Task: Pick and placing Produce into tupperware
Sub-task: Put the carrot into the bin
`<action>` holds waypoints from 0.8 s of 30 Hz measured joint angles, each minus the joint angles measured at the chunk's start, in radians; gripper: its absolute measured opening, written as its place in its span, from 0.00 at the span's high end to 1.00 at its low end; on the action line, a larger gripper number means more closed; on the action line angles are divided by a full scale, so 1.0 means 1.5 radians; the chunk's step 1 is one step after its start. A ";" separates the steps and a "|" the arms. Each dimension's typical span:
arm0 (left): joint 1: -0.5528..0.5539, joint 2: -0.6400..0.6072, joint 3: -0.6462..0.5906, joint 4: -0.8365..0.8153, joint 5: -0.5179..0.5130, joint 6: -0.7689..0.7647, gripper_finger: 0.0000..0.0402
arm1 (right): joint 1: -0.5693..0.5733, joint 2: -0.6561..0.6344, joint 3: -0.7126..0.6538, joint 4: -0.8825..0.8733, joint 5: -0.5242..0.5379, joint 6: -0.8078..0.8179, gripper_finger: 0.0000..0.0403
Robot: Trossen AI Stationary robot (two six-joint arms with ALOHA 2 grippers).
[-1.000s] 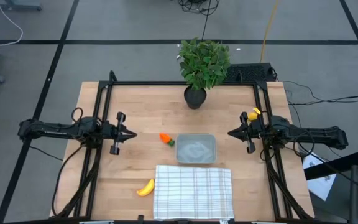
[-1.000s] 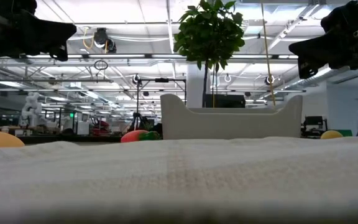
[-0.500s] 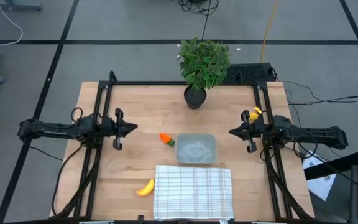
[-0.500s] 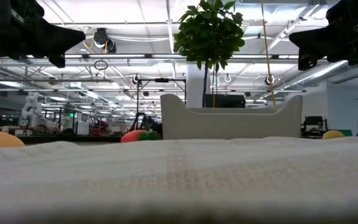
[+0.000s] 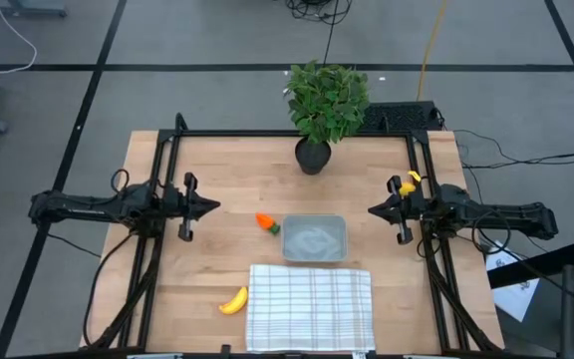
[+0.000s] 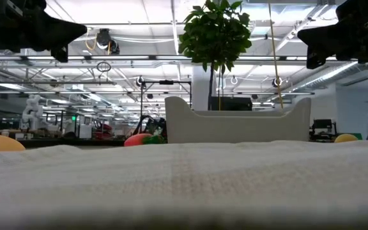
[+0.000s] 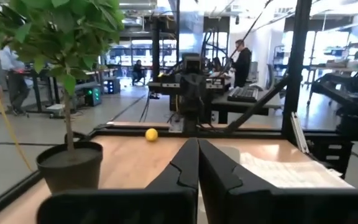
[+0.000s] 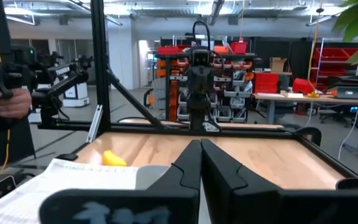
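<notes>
Nearest the bench's (image 5: 217, 259) front edge lies the white checked cloth (image 5: 310, 305), which fills the lower half of the low view as a blur and hides the bench top behind it. Just beside the cloth's left edge lies the banana (image 5: 233, 301); in the low view only its top shows, cut off at the frame's edge. Beyond the cloth sits the tupperware (image 5: 314, 238), with the carrot (image 5: 266, 222) just beside its left wall. At mid-bench the left claw (image 5: 210, 207) and right claw (image 5: 375, 211) hover at opposite sides, each closed tight and holding nothing. The small round yellow fruit (image 5: 410, 181) is largely hidden by the right arm. Farthest stands the potted plant (image 5: 325, 105).
</notes>
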 joint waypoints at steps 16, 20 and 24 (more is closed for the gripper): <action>0.104 0.226 0.247 -0.175 0.058 0.045 0.99 | 0.000 0.001 0.003 0.021 0.002 -0.020 1.00; 0.145 0.276 0.263 -0.124 0.141 0.076 1.00 | 0.000 0.001 0.003 0.027 0.002 -0.021 1.00; 0.193 0.302 0.264 -0.048 0.204 0.077 1.00 | 0.000 0.001 0.003 0.027 0.003 -0.020 1.00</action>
